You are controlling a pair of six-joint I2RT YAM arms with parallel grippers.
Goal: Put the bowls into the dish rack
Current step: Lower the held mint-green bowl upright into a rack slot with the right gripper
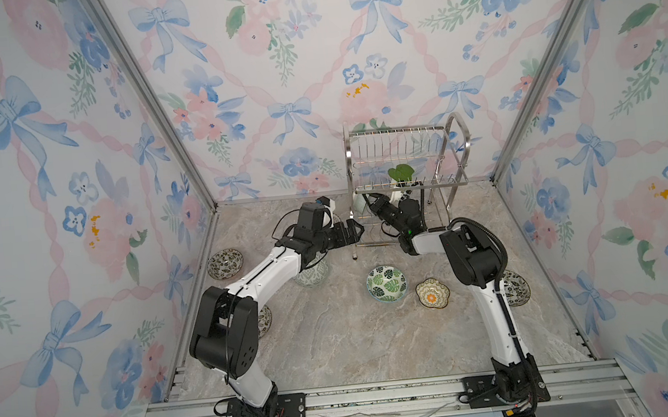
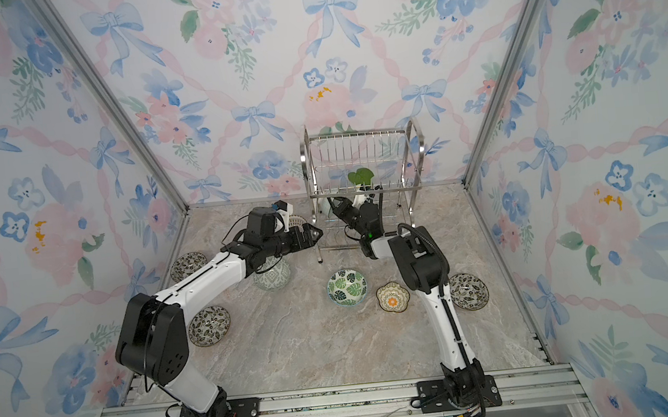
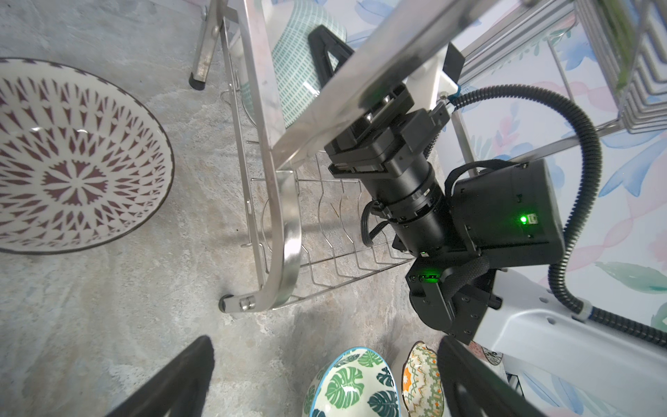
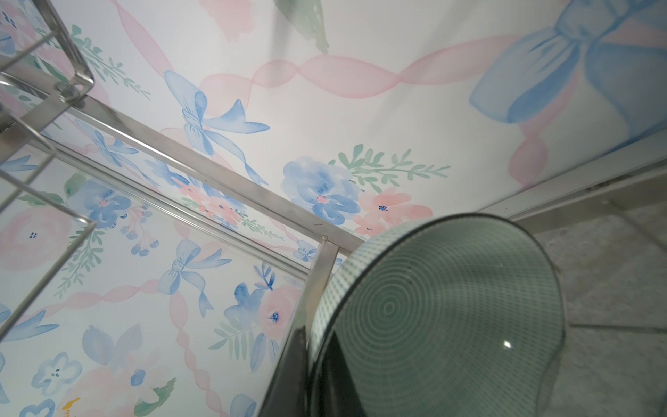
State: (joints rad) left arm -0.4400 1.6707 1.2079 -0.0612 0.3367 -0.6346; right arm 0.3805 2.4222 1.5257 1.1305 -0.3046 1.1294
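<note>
My right pincer (image 1: 367,203) gripped the mint bowl (image 4: 433,317).
It was low inside the dish rack (image 1: 438,185); my left pincer (image 1: 354,231) stood wide beside it.

Right gripper (image 2: 337,206) is inside the dish rack (image 2: 358,134), low, against a mint bowl (image 2: 325,207); the grip is hard to read from here. A green-leaf bowl (image 2: 360,177) stands in the rack, tier unclear. Left gripper (image 2: 314,234) hangs just left of the rack, jaws apart. Palm-leaf bowl (image 2: 347,287) and scalloped bowl (image 2: 393,297) sit on the table (image 2: 337,351) out front.
</note>
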